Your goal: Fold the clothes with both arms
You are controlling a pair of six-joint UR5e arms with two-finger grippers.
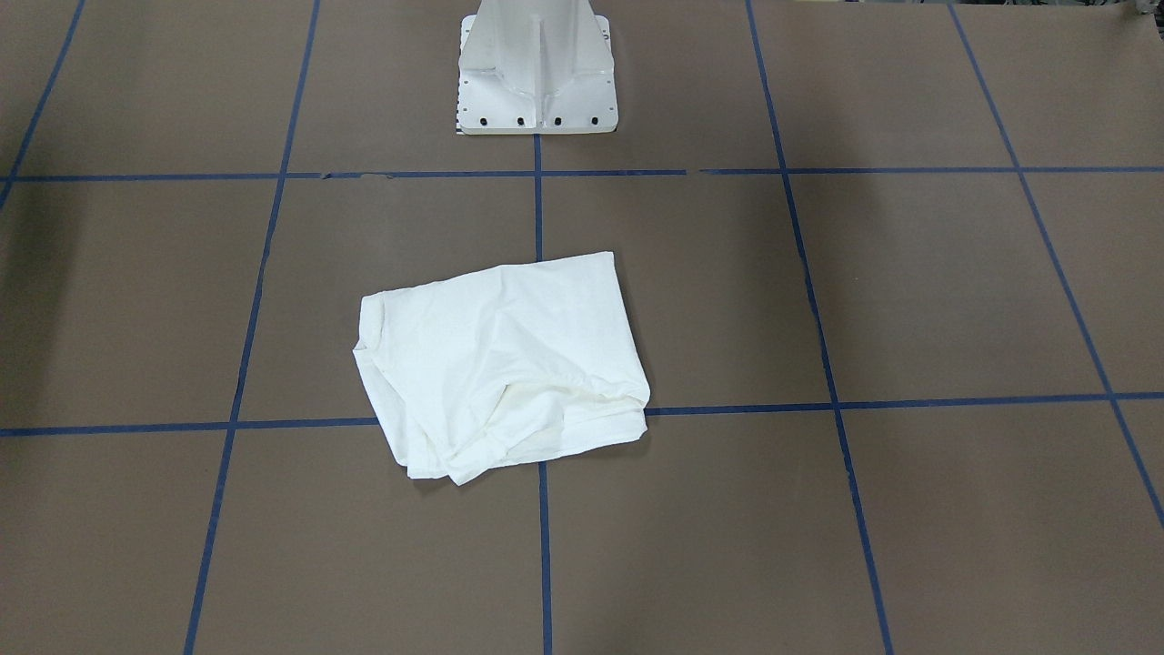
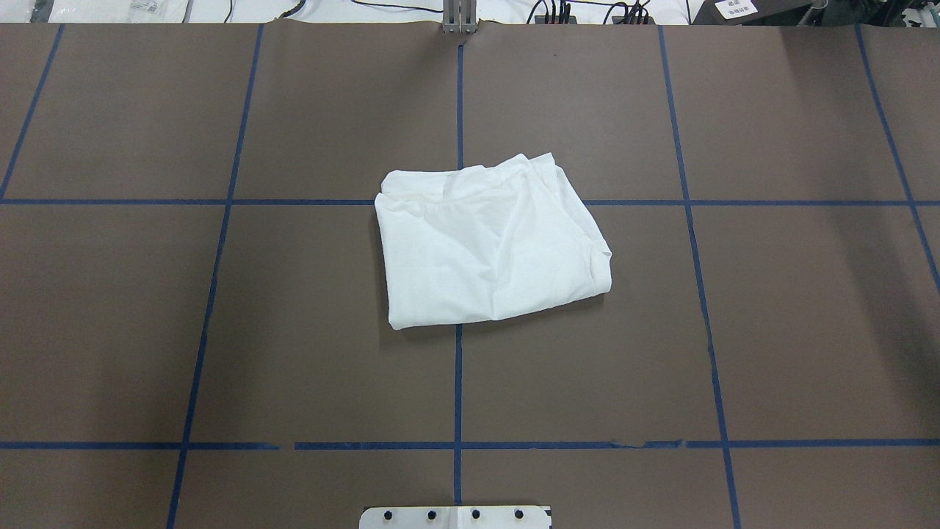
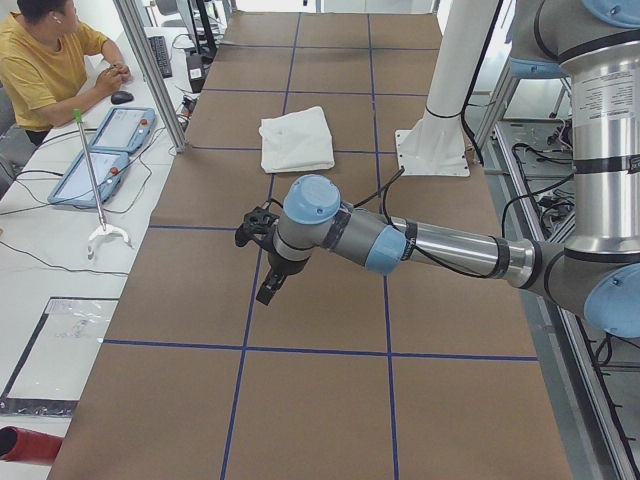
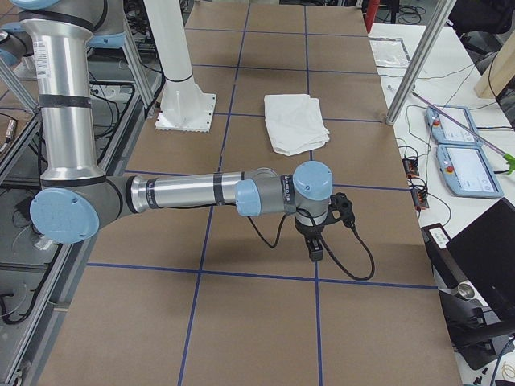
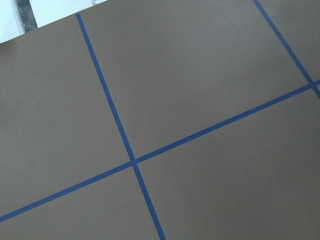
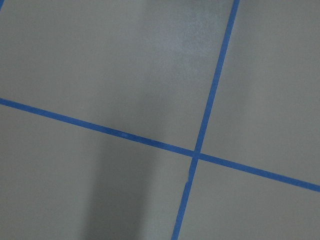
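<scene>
One white cotton shirt [image 2: 492, 246], folded into a compact, roughly rectangular packet. It lies flat at the middle of the brown paper-covered tabletop [image 2: 220, 330], over a crossing of the blue tape grid lines [image 2: 457, 382]. No round collar shows on the packet, and loose stacked layers run along the edge away from the robot. No printed text shows.

Two grey-and-silver jointed arms with light-blue joint caps, left arm [image 3: 440, 245] and right arm [image 4: 177, 193]. Each hangs well above bare tabletop, well apart from the shirt. The black two-finger left hand [image 3: 268, 292] and the black two-finger right hand [image 4: 315, 251] appear only in the side views. I cannot tell how far open they are, and nothing is seen in either.

One white flared pedestal base [image 1: 536, 73], on the robot's side of the shirt.

Handling note (judgement): the folding looks nearly or wholly complete. If a last fold is wanted:
- Both hands pinch the two corners of one short end through all layers.
- They lift low and together and carry the end across to meet the opposite edge squarely.
- They release together so the stack does not skew.
</scene>
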